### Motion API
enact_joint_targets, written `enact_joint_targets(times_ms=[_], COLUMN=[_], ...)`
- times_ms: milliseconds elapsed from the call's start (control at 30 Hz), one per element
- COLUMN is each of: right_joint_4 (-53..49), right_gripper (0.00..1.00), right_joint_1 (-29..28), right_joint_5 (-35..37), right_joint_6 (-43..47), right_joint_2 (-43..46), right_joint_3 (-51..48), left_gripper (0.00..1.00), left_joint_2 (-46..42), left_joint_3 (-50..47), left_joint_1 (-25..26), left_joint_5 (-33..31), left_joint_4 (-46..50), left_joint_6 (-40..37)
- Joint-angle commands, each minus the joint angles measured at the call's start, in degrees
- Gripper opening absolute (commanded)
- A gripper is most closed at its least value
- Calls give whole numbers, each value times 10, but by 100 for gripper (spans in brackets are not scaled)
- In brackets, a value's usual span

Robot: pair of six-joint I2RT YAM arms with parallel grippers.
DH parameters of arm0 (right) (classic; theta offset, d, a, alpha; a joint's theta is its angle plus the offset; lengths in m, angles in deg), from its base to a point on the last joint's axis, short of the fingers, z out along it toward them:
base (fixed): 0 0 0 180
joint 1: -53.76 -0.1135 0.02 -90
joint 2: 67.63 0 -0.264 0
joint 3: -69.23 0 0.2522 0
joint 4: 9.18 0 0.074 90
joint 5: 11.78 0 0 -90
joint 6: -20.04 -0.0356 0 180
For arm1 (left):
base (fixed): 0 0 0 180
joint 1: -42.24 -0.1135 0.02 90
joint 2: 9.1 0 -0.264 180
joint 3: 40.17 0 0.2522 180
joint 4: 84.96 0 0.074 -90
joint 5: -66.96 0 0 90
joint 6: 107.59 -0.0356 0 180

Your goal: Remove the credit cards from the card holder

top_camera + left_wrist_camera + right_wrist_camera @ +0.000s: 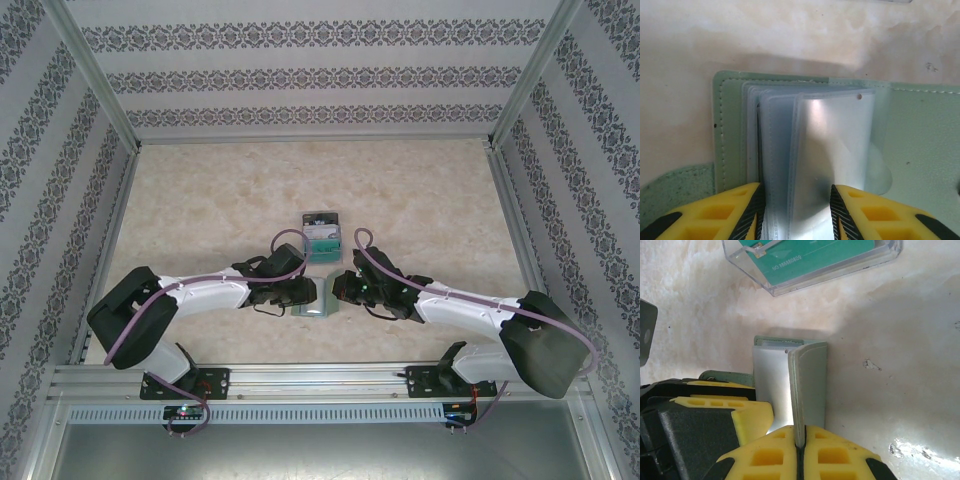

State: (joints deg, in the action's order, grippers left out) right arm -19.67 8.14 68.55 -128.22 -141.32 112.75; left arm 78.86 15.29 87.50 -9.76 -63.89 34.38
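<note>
The card holder (925,140) lies open on the table, its grey-green panels spread and its glossy sleeves (835,135) fanned upward. My left gripper (796,192) is open, one yellow finger on each side of the sleeves. My right gripper (799,440) is shut on the holder's cover panel (812,385), holding it upright on edge. Seen from above, both grippers (300,293) (340,290) meet over the holder (313,306) near the table's front. The credit cards (322,238), teal and dark, sit in a clear case (880,257) just beyond it.
The pale marbled table (200,200) stretches to patterned walls on three sides, with an aluminium rail (320,378) at the near edge. The left gripper's fingers (720,412) crowd close beside my right gripper.
</note>
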Motion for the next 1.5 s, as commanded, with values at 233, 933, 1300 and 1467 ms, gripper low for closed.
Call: enact_joint_targets(times_ms=[233,933,1300,1467], right_joint_4=[13,15,6,4], right_gripper=[0,0,0,0], right_joint_1=[0,20,52,56], right_joint_5=[1,-3,-11,-15], right_joint_6=[9,10,19,21], right_joint_2=[-8,-2,26,30], right_joint_3=[-28,-45,-65,-68], left_gripper=[47,85,85,82], left_joint_2=[7,-14,-40,-18], left_joint_3=[7,32,45,47], left_joint_1=[0,4,4,4], left_joint_5=[69,89,67,89], left_joint_4=[-61,-50,-17,-33], left_joint_6=[-3,-27,-38,-36])
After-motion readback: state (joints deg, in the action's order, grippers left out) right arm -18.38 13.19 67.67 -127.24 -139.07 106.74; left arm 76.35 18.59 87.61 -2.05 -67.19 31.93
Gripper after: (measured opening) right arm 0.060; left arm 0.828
